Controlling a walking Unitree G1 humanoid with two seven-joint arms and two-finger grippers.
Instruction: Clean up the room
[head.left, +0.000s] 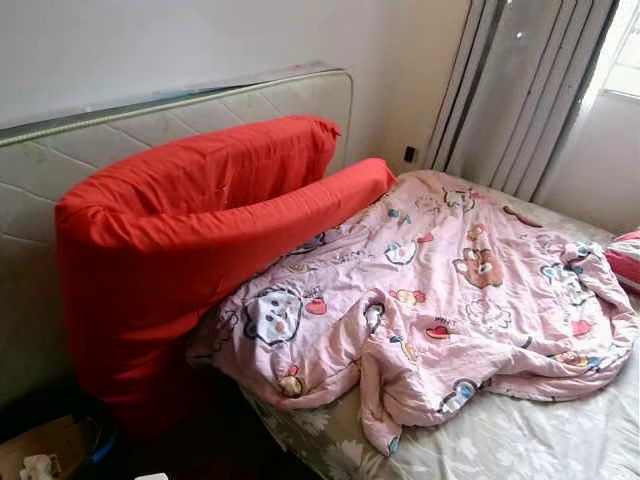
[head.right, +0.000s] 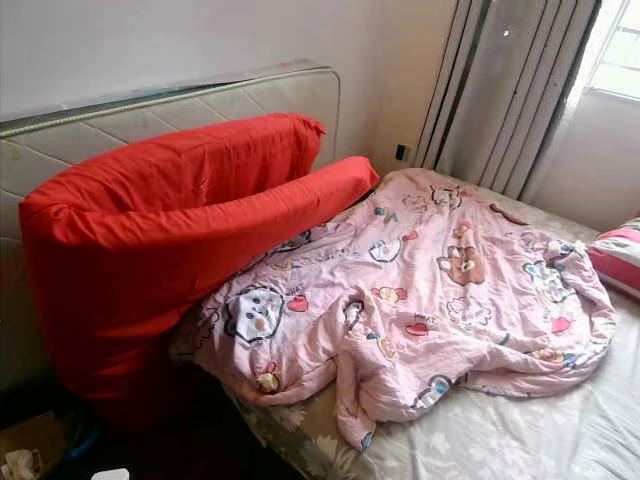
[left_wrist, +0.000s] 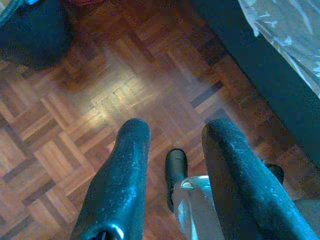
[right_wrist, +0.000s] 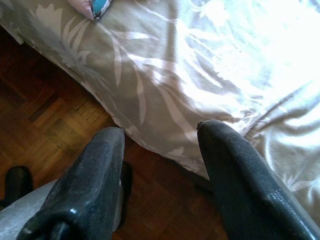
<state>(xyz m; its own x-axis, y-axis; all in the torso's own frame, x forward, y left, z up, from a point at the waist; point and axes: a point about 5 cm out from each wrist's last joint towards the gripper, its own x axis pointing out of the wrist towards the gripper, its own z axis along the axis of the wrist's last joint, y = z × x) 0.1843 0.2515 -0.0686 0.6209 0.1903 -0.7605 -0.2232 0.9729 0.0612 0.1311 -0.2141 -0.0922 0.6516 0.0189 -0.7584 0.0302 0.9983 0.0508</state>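
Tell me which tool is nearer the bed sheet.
Right. The right tool hangs open just over the bed sheet's edge; the left tool hangs open over the wooden floor, beside the bed.

the bed (head.left: 520, 440) wears a grey-green sheet with a pale leaf print. a rumpled pink cartoon-print quilt (head.left: 440, 290) lies spread over it, and a long red bolster (head.left: 200, 230) leans on a mattress stood against the wall. a pink-striped pillow (head.left: 625, 258) sits at the far edge. beside the bed runs a parquet floor (left_wrist: 75, 125).

Backdrop around our bed
We see grey curtains (head.left: 520, 95), an upright mattress (head.left: 180, 115), and parquet floor (left_wrist: 75, 115).
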